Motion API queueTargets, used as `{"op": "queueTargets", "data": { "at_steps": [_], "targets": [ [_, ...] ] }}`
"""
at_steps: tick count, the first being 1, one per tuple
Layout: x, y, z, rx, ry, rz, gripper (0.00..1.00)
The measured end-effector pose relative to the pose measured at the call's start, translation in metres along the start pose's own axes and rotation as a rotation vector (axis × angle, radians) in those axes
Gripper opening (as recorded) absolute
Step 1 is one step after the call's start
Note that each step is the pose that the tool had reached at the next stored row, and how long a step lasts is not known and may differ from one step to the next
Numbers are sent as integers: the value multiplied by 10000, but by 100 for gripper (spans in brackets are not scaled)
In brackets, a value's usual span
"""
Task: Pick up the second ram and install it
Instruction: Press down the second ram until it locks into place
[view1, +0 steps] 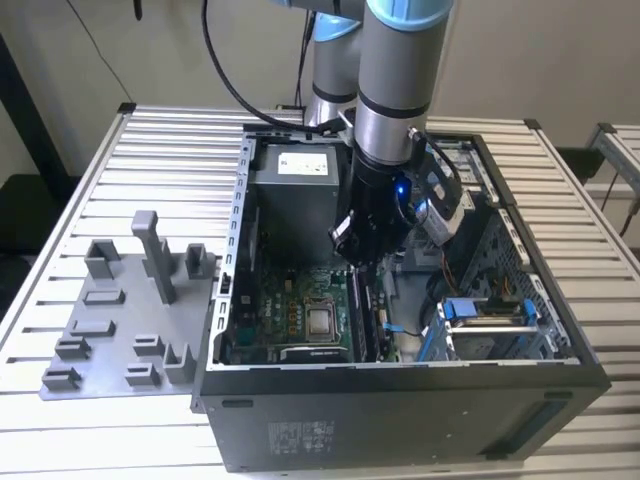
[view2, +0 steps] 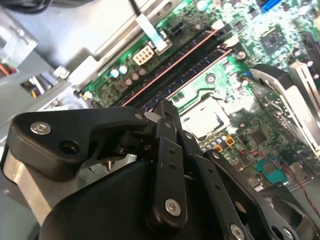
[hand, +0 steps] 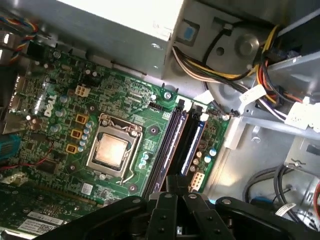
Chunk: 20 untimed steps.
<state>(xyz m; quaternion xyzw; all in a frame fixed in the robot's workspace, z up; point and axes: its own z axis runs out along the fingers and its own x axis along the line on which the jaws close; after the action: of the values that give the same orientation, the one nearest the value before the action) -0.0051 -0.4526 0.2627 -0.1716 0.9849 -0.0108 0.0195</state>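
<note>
My gripper (view1: 355, 258) hangs inside the open computer case (view1: 400, 410), just above the near end of the black memory slots (view1: 366, 315). Both wrist views show its fingers pressed together, and I see nothing between them: gripper (view2: 166, 107), gripper (hand: 172, 181). A long, narrow dark stick, which I take for the second ram (hand: 171, 142), stands edge-up in the slot running away from my fingertips. It appears again in the second wrist view as the ram (view2: 186, 64). A second dark strip (hand: 193, 145) lies parallel beside it.
The processor socket (hand: 111, 150) sits on the green motherboard (hand: 65, 100) beside the slots. Bundled cables (hand: 240, 70) and the power supply (view1: 295, 165) crowd the far end. A drive cage with blue clips (view1: 485, 310) stands at the exterior view's right. The light-grey holder blocks (view1: 120, 310) lie outside the case.
</note>
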Motion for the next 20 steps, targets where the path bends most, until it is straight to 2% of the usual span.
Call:
{"op": "queueTargets", "data": {
  "at_steps": [1, 9, 20],
  "targets": [
    [1, 0, 3, -43, -18, -147, 11],
    [1, 1, 17, -96, -55, -1573, 11],
    [18, 7, 51, -148, -80, -2945, 11]
  ]
}}
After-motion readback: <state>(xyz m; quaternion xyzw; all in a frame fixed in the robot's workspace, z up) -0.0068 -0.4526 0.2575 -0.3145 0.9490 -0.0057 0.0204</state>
